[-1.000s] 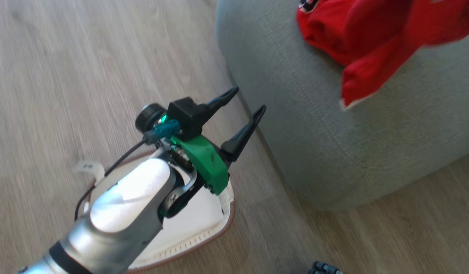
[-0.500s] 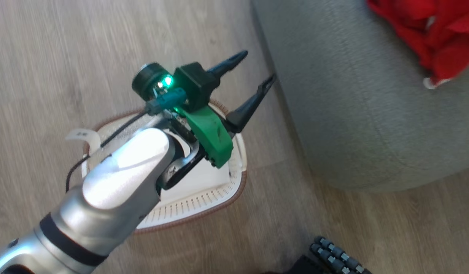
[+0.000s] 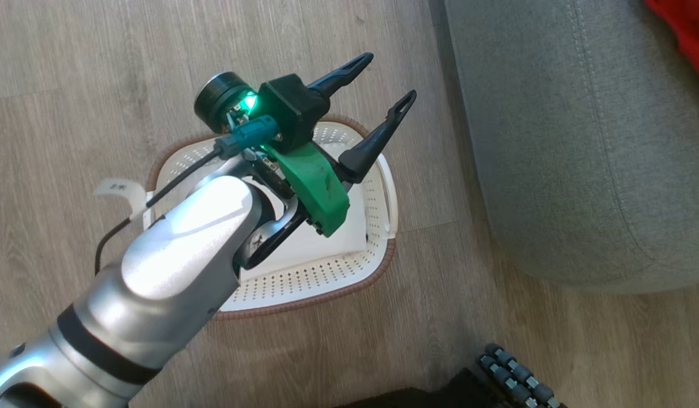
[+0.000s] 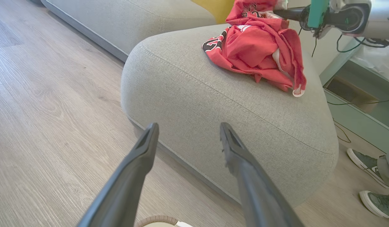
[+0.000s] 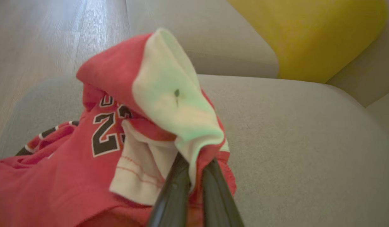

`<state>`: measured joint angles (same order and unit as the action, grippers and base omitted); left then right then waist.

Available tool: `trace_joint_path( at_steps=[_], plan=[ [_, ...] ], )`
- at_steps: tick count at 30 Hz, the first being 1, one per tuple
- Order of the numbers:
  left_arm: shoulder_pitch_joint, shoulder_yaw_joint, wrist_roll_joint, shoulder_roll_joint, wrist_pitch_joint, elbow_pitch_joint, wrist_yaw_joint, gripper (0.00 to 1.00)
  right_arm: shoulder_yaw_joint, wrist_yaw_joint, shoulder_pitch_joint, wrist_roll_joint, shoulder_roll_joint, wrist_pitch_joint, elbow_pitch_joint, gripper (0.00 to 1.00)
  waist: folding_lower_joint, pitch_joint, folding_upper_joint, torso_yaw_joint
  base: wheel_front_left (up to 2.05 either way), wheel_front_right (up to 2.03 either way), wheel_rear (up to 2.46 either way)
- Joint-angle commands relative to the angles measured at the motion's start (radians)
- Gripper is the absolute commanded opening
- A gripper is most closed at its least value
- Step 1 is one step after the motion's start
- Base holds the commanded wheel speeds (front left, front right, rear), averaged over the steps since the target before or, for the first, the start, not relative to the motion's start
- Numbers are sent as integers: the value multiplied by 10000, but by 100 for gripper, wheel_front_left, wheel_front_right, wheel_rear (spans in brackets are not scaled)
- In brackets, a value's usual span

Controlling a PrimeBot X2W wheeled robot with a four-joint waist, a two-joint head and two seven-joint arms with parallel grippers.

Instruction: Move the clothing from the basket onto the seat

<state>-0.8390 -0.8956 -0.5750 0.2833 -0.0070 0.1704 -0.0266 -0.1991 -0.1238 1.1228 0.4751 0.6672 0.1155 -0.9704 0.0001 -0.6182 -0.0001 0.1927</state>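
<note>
My left gripper (image 3: 384, 79) is open and holds nothing, hanging over the far side of the white basket (image 3: 326, 283) with the brown rim. Only the basket's white base shows inside it. In the left wrist view the left gripper (image 4: 188, 128) points at the side of the grey-green seat (image 4: 213, 104). The red clothing (image 4: 257, 47) lies heaped on top of the seat, its upper part lifted by my right gripper (image 4: 292, 13). In the right wrist view my right gripper (image 5: 194, 167) is shut on a red-and-white fold of the clothing (image 5: 103, 142), just above the seat (image 5: 292, 142).
The basket stands on the wood floor (image 3: 71, 68) just left of the seat (image 3: 553, 141). A person's green shoes (image 4: 368, 164) stand beyond the seat's far end. A yellow cushion (image 5: 308, 37) lies behind the seat. A black roller part (image 3: 513, 379) shows at the bottom edge.
The head camera has swung, so the basket now shows nearly whole and the clothing sits at the picture's top right corner. My left gripper stays open over the basket.
</note>
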Motion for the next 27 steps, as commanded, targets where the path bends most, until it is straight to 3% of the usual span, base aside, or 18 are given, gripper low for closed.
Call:
trace_joint_path(
  at_steps=[1,16,27],
  plan=[
    [-319,257,53,56,-123,-221,-37,100,-164,-69,186,70,268,-376,-69,100,-1,44,1,-29,0,0,0],
    [64,250,-226,-31,-618,315,-27,100,-1711,-69,147,235,400,-1079,-190,100,-1,1283,1,267,0,0,0],
    [835,488,-647,81,-1233,604,170,100,-2617,-69,-549,762,802,-496,701,100,-1,2925,1,261,0,0,0]
  ],
)
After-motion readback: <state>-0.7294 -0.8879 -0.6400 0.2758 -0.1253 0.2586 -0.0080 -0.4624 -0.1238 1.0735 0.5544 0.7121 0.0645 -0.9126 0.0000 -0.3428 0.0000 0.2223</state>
